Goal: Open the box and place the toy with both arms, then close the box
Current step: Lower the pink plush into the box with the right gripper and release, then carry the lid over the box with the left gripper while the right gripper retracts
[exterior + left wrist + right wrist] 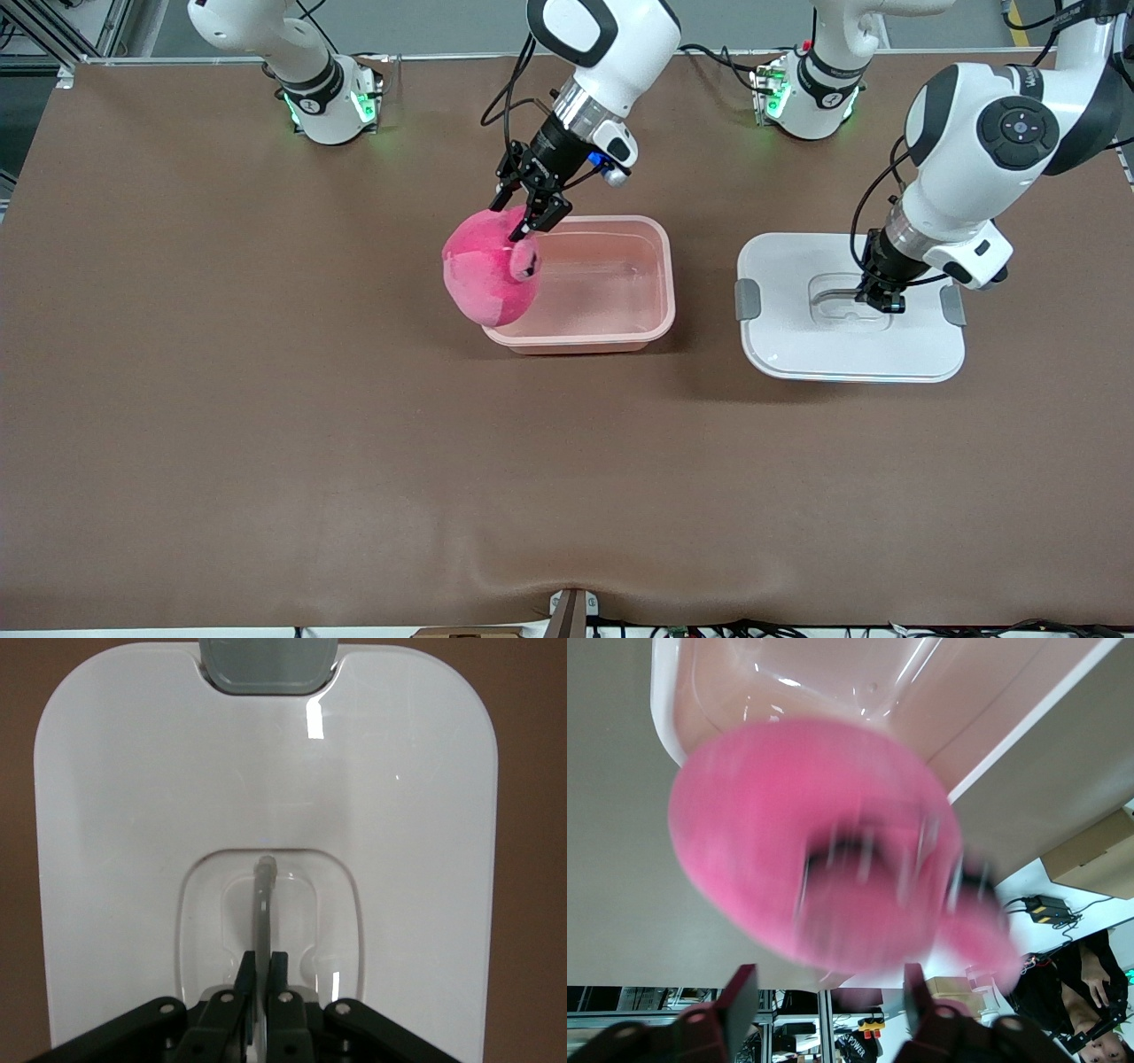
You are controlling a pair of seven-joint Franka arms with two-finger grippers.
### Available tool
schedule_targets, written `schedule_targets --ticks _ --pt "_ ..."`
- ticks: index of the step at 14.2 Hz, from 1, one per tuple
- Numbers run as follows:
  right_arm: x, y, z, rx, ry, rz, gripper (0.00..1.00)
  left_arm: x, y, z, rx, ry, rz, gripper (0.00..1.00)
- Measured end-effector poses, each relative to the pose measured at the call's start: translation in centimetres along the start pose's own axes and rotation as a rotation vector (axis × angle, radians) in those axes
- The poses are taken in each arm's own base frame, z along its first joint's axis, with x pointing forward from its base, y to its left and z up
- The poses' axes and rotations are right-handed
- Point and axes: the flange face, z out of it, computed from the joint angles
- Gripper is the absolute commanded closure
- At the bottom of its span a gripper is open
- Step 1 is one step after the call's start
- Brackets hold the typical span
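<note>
The pale pink plastic tub (602, 288) stands open mid-surface. The bright pink egg-shaped plush toy (490, 275) hangs over its rim at the right arm's end, apparently just let go: the right hand (532, 208) above it is spread. The box is unclosed. The white lid with grey clips (850, 306) is held up beside the tub; the left hand (880, 301) pinches its handle.

The right arm's black two-finger gripper (530, 213) hangs over the rim of the open, pale pink rounded plastic tub (620, 332), at the tub's end toward the right arm. The bright pink egg-shaped plush toy (489, 270) sits just under its fingertips, overlapping that rim. The left arm's black gripper (880, 299) has its fingertips down in the recessed handle of the white rounded lid (780, 341), which is held level above the brown table (266, 399) beside the tub.
</note>
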Motion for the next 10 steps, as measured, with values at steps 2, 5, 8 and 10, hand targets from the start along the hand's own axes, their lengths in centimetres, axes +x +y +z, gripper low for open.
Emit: schedule_targets --ticks 2,5,8,10 --pt "-0.6 0.1 -0.5 0.008 -0.005 0.012 0.00 0.0 0.0 0.0 0.000 0.000 0.001 1.00" --pt "-1.4 0.4 -0.5 0.019 -0.014 0.028 0.00 -0.1 0.0 0.0 0.000 0.000 0.002 1.00" --pt "-3.2 1.5 1.6 0.063 -0.021 0.065 0.00 -0.1 0.0 0.0 0.000 0.000 0.002 1.00" --pt "-5.7 2.7 4.7 0.153 -0.008 0.146 0.00 -0.1 0.0 0.0 0.000 0.000 0.003 1.00"
